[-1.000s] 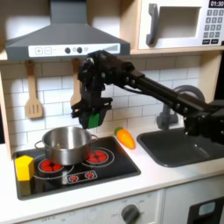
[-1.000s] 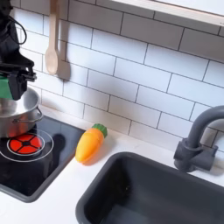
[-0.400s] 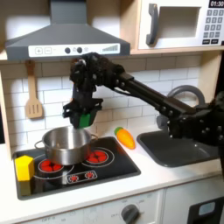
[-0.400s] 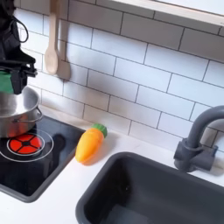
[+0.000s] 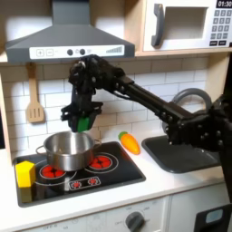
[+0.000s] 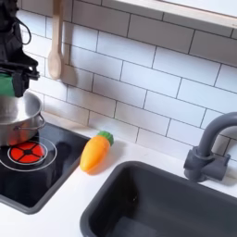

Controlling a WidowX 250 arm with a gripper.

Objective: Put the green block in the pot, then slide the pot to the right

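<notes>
The silver pot [image 5: 66,149] sits at the back of the toy stove, between its two burners; its right side shows at the second exterior view's left edge [image 6: 20,116]. My gripper [image 5: 80,121] hangs just above the pot's rim, shut on the green block [image 5: 83,120]. In the second exterior view the gripper [image 6: 17,81] stands over the pot with a sliver of the green block [image 6: 6,86] at the frame's left edge. The pot's inside partly shows in both exterior views.
A yellow block [image 5: 24,173] lies at the stove's front left. An orange carrot [image 5: 130,142] [image 6: 94,151] rests between the stove [image 5: 109,169] and the dark sink [image 5: 186,149]. A wooden spatula [image 5: 34,98] hangs on the tiled wall. A faucet [image 6: 211,148] stands behind the sink.
The arm has swung to the first exterior view's left with the green block, from beside the pot's right rim to above the pot.
</notes>
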